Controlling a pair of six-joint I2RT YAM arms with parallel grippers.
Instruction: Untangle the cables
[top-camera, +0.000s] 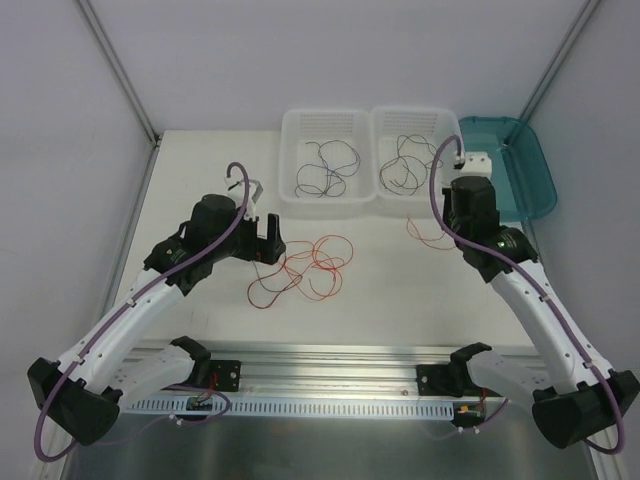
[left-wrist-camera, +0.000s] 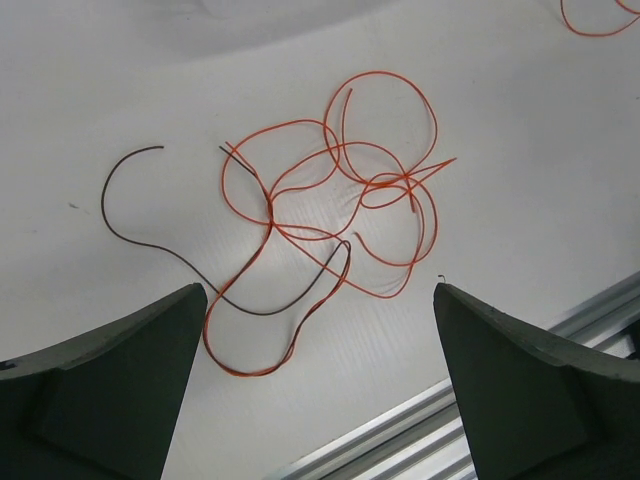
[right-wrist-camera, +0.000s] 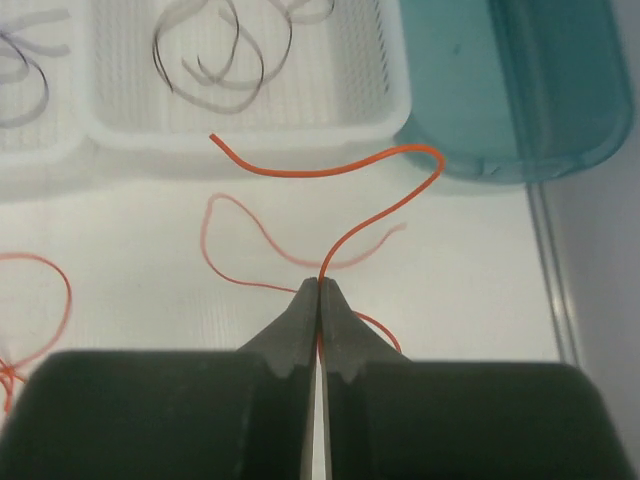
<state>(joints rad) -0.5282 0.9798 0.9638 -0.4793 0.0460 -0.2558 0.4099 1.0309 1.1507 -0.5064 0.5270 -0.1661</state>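
A tangle of thin orange cables (top-camera: 308, 265) lies mid-table, with one dark cable (left-wrist-camera: 135, 235) threaded through its loops (left-wrist-camera: 340, 190). My left gripper (left-wrist-camera: 320, 290) hangs open above the left side of the tangle, holding nothing; the top view shows it (top-camera: 268, 236) just left of the heap. My right gripper (right-wrist-camera: 319, 285) is shut on a single orange cable (right-wrist-camera: 330, 172), which rises from the fingertips and curls toward the baskets. The rest of that cable (top-camera: 425, 232) trails on the table. The right fingers are hidden under the wrist (top-camera: 470, 200) in the top view.
Two white baskets (top-camera: 325, 114) (top-camera: 415, 110) stand side by side at the back, each holding dark cables (top-camera: 325, 170). A teal bin (top-camera: 525, 170) sits to their right. An aluminium rail (top-camera: 330, 375) runs along the near edge.
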